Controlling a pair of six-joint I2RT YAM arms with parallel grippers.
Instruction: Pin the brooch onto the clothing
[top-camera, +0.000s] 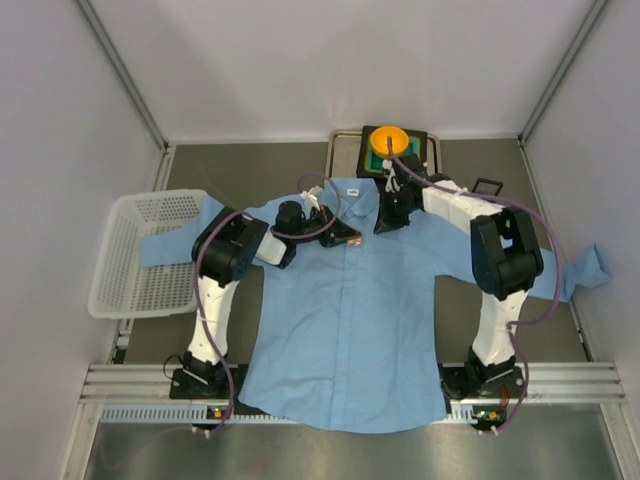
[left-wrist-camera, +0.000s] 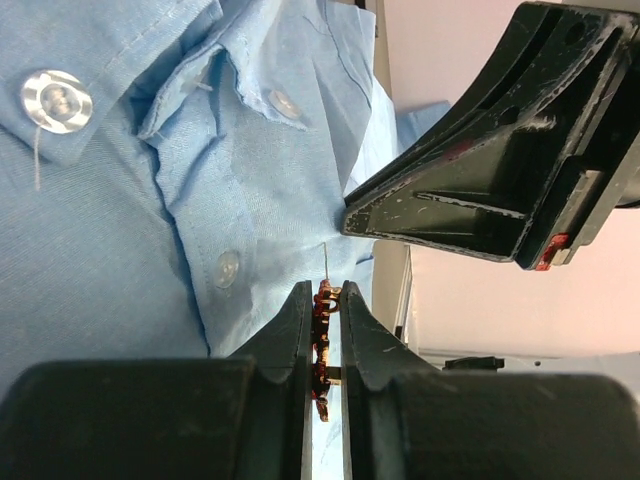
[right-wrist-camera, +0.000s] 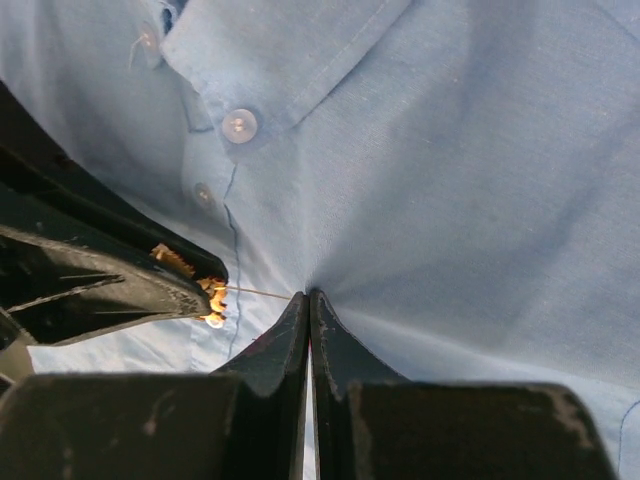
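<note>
The light blue shirt lies flat on the table, collar at the far side. My left gripper is shut on the tiny red-orange brooch, held edge-on between the jaws just beside the button placket. The brooch's thin pin sticks out toward the cloth. My right gripper is shut on a pinched fold of the shirt. In the right wrist view the brooch sits at the left gripper's tip, and its pin reaches to the pinch at my right gripper.
A white plastic basket stands at the left with the shirt's sleeve over its edge. A round orange bowl sits on a black tray behind the collar. Walls close in on three sides.
</note>
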